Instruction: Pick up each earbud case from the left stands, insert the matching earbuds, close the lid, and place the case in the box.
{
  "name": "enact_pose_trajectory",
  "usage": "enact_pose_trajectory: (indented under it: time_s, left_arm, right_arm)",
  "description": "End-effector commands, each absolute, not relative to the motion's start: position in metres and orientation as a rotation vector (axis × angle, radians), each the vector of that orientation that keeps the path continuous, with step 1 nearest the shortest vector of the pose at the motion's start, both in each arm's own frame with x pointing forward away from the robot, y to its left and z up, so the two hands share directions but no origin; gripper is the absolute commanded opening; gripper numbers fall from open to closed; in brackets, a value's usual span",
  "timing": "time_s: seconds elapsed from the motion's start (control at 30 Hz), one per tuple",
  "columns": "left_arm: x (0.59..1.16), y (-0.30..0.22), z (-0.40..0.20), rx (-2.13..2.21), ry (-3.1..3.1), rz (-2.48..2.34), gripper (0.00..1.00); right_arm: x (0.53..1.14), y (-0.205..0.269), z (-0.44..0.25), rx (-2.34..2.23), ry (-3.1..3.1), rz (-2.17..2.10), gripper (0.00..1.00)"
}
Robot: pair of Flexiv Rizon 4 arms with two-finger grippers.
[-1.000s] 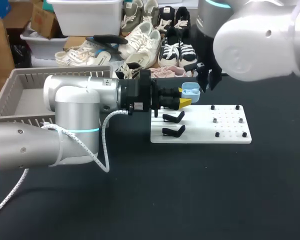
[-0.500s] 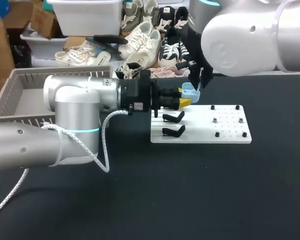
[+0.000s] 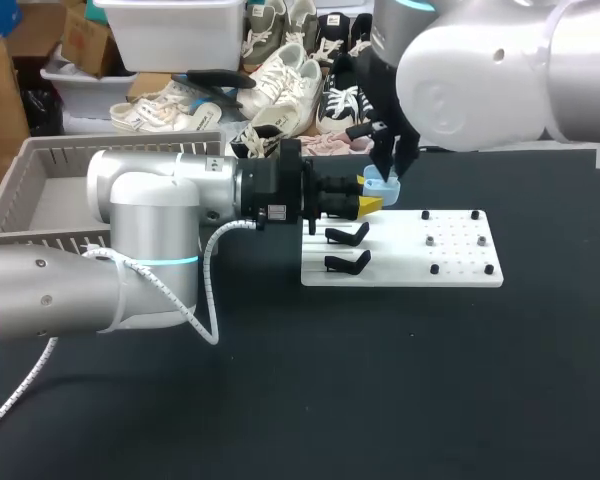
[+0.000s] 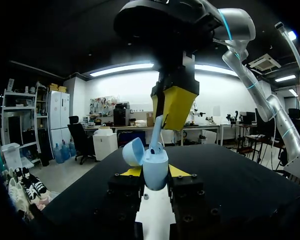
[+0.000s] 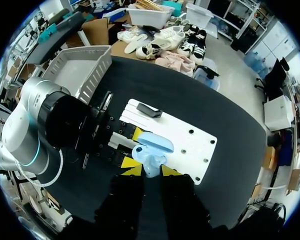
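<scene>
A light blue earbud case [image 3: 381, 184] with its lid open is held over the white stand plate [image 3: 460, 275], upright, with my left gripper [image 3: 371, 198] shut on its body from both sides. In the left wrist view the case [image 4: 155, 169] sits between that gripper's fingers [image 4: 132, 171]. My right gripper [image 3: 385, 170] comes down from above, right over the case's open mouth. It [image 4: 174, 104] is shut on a light blue earbud [image 4: 158, 131] whose lower end reaches into the case. The right wrist view shows the open case [image 5: 153, 145] just ahead of the right gripper [image 5: 151, 170].
Two empty black stands [image 3: 347, 235] [image 3: 347, 263] sit on the plate's left part, small black pegs [image 3: 433, 241] on its right part. A grey slatted box [image 3: 50, 190] stands at the table's far left, behind my left arm.
My right arm has moved left and down, bringing its gripper from beside the case to directly over it. The left arm and the case have stayed still.
</scene>
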State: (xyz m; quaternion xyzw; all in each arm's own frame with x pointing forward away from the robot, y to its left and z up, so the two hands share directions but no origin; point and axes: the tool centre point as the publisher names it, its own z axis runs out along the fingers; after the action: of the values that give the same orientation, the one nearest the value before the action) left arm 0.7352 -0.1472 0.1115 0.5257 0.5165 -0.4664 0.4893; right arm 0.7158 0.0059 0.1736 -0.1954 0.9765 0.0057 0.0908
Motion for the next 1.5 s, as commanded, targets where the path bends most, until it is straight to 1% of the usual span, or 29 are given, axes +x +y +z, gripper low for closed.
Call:
enact_pose_trajectory:
  time_s: [0.03,0.87,1.5]
  left_arm:
    - [0.736,-0.147,0.111,1.277,1.253,-1.134,0.00]
    - [0.736,-0.147,0.111,1.277,1.253,-1.134,0.00]
    - [0.736,-0.147,0.111,1.277,1.253,-1.134,0.00]
  right_arm:
    - [0.715,0.008,0.173,-0.585,2.901,0.020,0.00]
    - [0.719,0.021,0.168,-0.631,2.911,0.039,0.00]
    - [0.722,0.017,0.168,-0.620,2.912,0.034,0.00]
